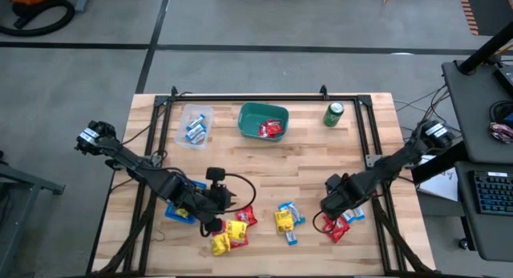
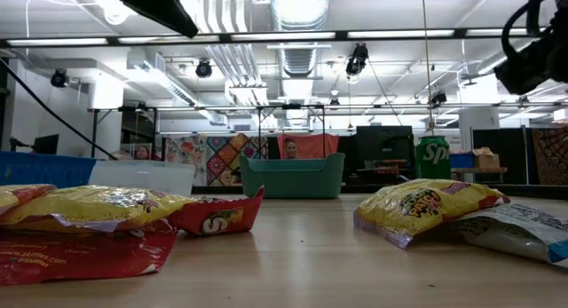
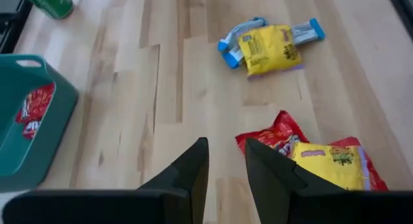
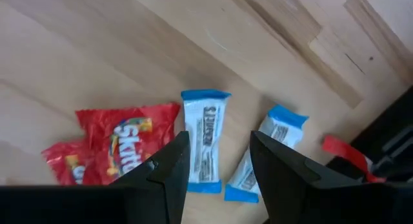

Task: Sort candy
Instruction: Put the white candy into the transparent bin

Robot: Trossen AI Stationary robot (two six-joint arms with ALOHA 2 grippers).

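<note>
Right gripper (image 4: 218, 161) hangs spread over a blue-and-white candy (image 4: 204, 141), red packets (image 4: 122, 143) beside it; left gripper (image 3: 226, 161), spread, empty, near yellow packets (image 3: 329, 161) on the counter (image 3: 161, 88).

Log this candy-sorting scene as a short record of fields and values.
left gripper: open, empty, beside red and yellow packets
right gripper: open, above a blue-and-white wrapper, with a red Skittles packet beside it
green bin: holds red packets
clear container: holds blue-and-white wrappers
green can: upright, at the table's far side
unsorted: yellow packet mid-table, on the wooden table
</note>
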